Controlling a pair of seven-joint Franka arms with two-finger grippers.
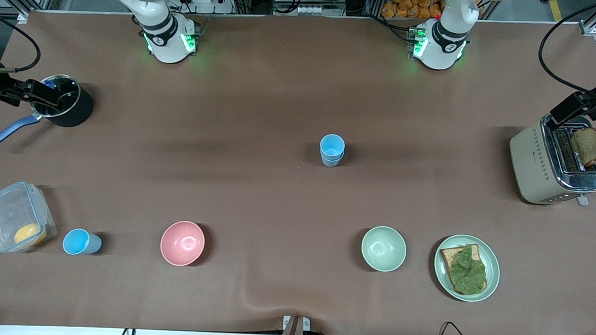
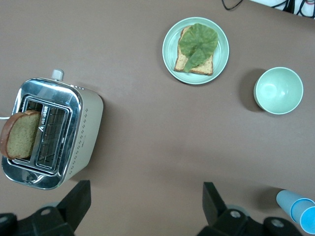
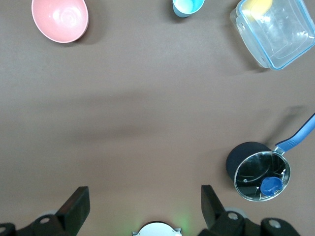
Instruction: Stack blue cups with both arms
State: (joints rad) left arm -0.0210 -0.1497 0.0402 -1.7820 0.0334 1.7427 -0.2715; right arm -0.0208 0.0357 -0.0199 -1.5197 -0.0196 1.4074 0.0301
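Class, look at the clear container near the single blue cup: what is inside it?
Inside the container lies one round yellow item in a corner. What it is cannot be told; nothing else shows inside.

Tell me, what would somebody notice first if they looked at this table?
Probably the two small light-blue plastic cups stacked together in the middle of the brown table, with a third lone light-blue cup nearer the front camera, beside the clear plastic box at the right arm's end. Next, the cream toaster with a brown bread slice sticking up at the left arm's end, with the open left gripper above it.
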